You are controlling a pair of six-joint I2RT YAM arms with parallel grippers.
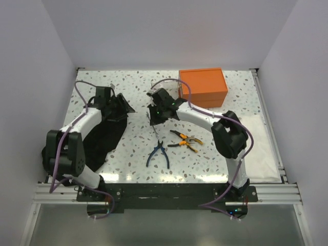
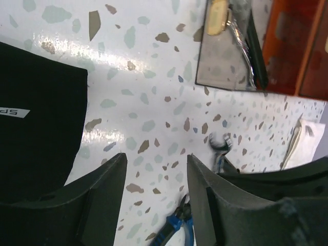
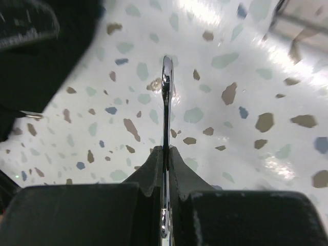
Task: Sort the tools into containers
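Silver steel showed edge-on between the closed fingers of the right end effector. It was a spanner, pinched by its shank and running straight out ahead of the fingertips over the speckled surface. Whether its far tip touched the surface could not be told.

The left end effector stood partly open. Nothing was between its fingers, and speckled surface showed in the gap. The black fabric bag lay just to its left, reaching down beside the left finger. Ahead of it and to the right sat the clear box, its contents too blurred to name. The orange box was just beyond that, on the right. The blue-handled pliers lay on the surface low in the gap between its fingers.

From above, the blue-handled pliers lay on the near side of the right end effector, towards the arm bases. The orange-and-black-handled pliers lay near them, also on its near side and a little to its right. The orange box stood behind that end effector and to its right, lid down. The white sheet lay well off to its right, at the surface's edge. The left end effector hung to its left, over the far end of the bag.
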